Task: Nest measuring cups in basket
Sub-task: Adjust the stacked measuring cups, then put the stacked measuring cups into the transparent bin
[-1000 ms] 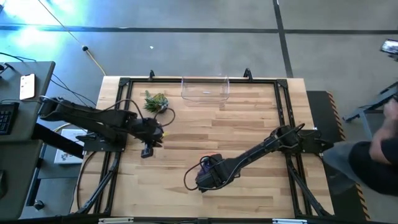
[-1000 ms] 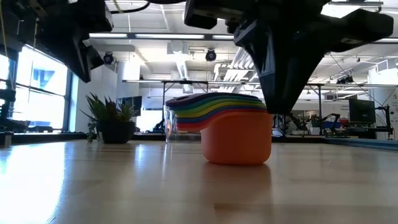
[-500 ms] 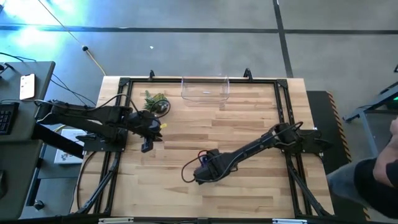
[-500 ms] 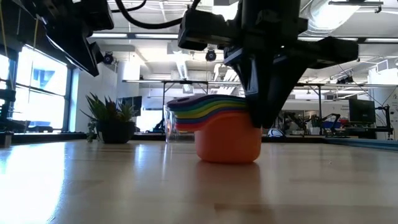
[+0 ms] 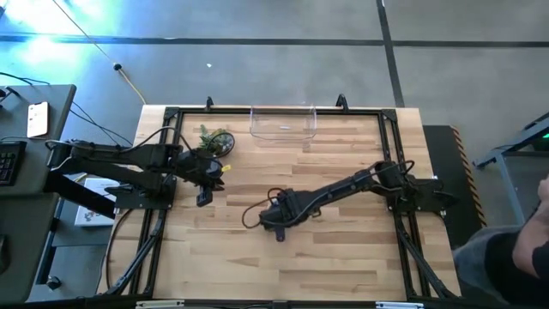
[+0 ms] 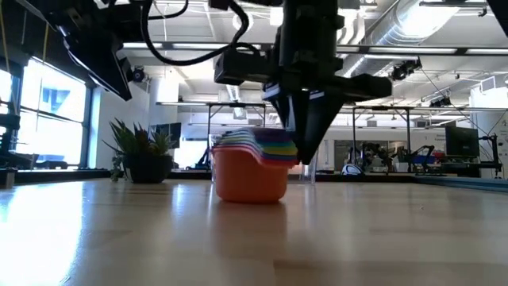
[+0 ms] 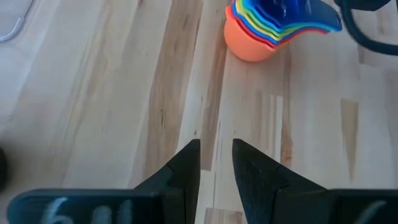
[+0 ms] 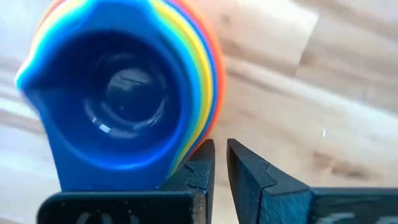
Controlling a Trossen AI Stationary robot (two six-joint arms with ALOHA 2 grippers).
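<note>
The measuring cups are nested in one stack point(image 6: 250, 175), orange outermost and blue innermost point(image 8: 118, 93). The stack stands near the table's middle, resting on the orange cup's base point(image 7: 255, 37). My right gripper point(image 8: 221, 155) is shut and points down right beside the stack point(image 6: 304, 155). My left gripper point(image 7: 216, 155) is part open and hovers over bare wood near the table's left side point(image 5: 203, 199), apart from the stack. The clear basket point(image 5: 283, 123) sits at the far edge. My right gripper pushes the stack with the outer side of one finger point(image 8: 202, 158). That finger lies against the layered rims point(image 8: 202, 140) beside the handles. The fingers come from above, pointing down. The stack stays upright with the orange cup's base on the table.
A small spiky green plant point(image 5: 214, 140) stands at the far left of the table, close to my left gripper point(image 6: 143, 155). Open wood lies between the stack and the basket. A person shows beyond the table's right edge point(image 5: 515, 257).
My right gripper has moved toward the table's left and far edges, staying shut. The nested stack has slid along the table with it and turned about. In the low view its orange body now shows on the left and its rims on the right.
</note>
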